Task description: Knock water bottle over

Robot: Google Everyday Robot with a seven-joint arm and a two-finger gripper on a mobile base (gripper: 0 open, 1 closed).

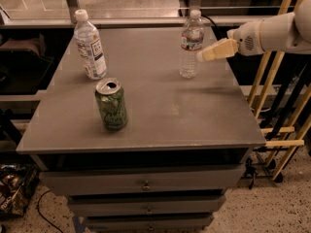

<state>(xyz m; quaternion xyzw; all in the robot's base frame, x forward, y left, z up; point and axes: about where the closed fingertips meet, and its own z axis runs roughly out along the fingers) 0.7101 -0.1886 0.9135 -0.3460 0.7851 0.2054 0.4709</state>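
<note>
The water bottle (190, 45), clear ribbed plastic with a white cap and a red-and-white label band, stands upright at the back right of the grey table (165, 110). My gripper (201, 57), cream-coloured on a white arm, reaches in from the right at the height of the bottle's label. Its tip is right beside the bottle's right side; I cannot tell whether it touches.
A second bottle with a large white label (90, 45) stands at the back left. A dented green can (111, 104) stands left of centre near the front. Wooden rails (272, 96) stand close to the table's right edge. Drawers (146, 184) are below the tabletop.
</note>
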